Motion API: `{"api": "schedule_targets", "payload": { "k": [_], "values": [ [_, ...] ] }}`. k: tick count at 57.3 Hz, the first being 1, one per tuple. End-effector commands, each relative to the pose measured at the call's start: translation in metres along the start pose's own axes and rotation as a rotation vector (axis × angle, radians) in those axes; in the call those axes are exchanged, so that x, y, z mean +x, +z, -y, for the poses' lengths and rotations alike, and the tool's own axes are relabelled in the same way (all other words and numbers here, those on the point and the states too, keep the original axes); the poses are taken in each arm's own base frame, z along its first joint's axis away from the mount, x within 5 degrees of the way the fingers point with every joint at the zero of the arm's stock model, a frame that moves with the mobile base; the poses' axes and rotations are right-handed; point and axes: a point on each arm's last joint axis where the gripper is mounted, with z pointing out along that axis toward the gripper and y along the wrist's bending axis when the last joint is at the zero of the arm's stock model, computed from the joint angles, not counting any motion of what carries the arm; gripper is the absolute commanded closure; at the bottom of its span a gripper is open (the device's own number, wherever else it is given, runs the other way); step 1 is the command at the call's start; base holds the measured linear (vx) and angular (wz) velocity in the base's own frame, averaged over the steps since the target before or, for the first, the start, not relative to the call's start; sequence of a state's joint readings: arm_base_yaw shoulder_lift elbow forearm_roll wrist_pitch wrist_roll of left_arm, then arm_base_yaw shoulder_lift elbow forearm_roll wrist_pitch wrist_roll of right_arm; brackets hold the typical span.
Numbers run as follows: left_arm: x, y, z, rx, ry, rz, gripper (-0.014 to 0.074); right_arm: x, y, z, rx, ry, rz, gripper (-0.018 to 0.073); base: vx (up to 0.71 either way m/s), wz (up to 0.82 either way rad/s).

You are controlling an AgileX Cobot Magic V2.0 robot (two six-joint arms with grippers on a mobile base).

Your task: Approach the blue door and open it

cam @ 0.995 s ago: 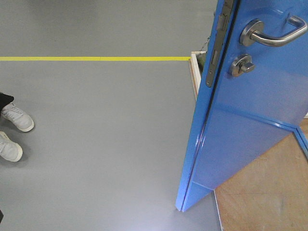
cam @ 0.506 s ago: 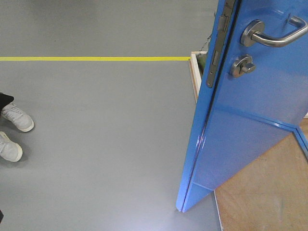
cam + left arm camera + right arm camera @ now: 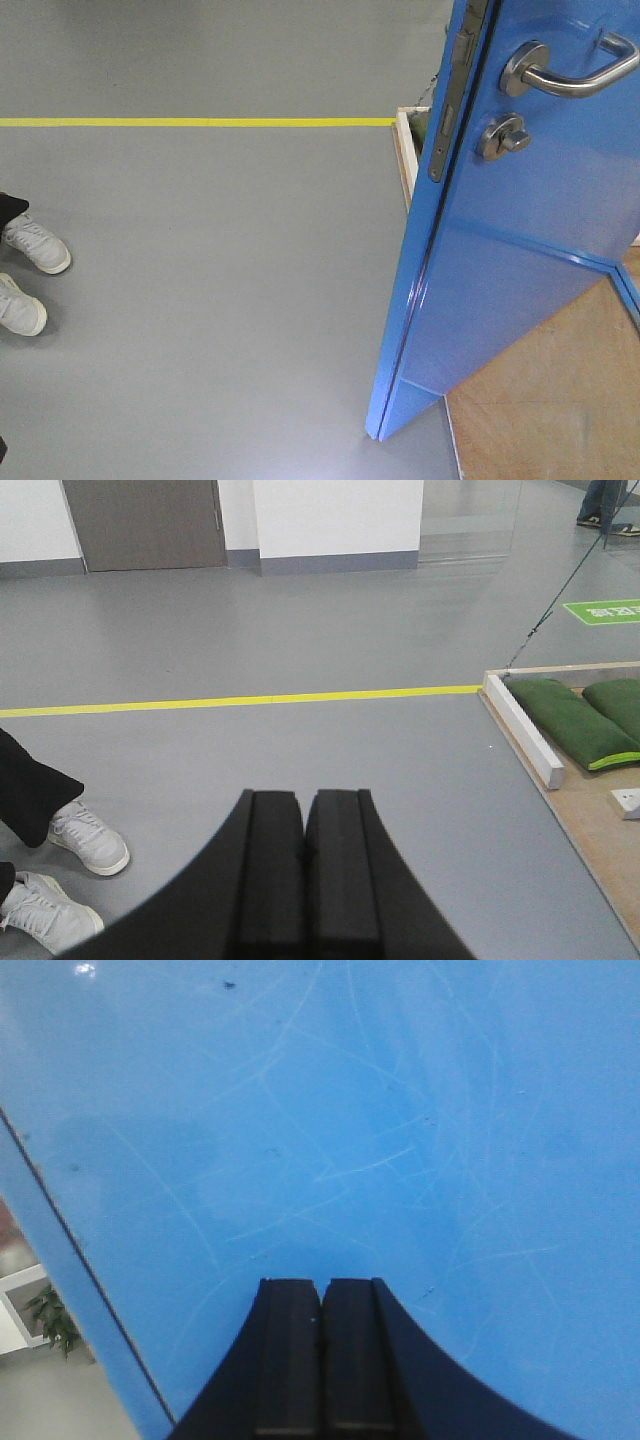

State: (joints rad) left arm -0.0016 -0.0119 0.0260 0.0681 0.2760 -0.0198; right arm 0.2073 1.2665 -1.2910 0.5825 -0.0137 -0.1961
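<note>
The glossy bright-blue door panel (image 3: 520, 250) stands ajar at frame right, no gripper on its silver lever handle (image 3: 572, 72); the right gripper (image 3: 322, 1290), jaws clenched on nothing, faces the scratched blue surface at close quarters, apparently to push rather than grasp; the left gripper (image 3: 305, 802), likewise closed and empty, points idle over grey floor (image 3: 300, 660).

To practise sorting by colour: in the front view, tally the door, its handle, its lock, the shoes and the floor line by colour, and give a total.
Blue, door: 1
Silver, handle and lock: 2
White, shoes: 2
Yellow, line: 1
Total: 6
</note>
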Motion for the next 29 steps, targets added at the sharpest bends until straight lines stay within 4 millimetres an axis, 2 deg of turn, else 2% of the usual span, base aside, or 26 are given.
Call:
{"api": "schedule_targets", "payload": {
  "k": [1,29],
  "values": [
    [-0.0166,-0.004,0.0001,0.007,-0.009,0.123,0.0524,-0.0223,-0.0076,-0.0056,-0.008,-0.009,0.112,0.0547,0.0,0.0],
    [-0.0166,-0.004,0.0001,0.007,-0.009,0.123,0.0524,-0.0223,-0.0076,-0.0056,-0.008,-0.009,0.112,0.0547,0.0,0.0]
  ]
}}
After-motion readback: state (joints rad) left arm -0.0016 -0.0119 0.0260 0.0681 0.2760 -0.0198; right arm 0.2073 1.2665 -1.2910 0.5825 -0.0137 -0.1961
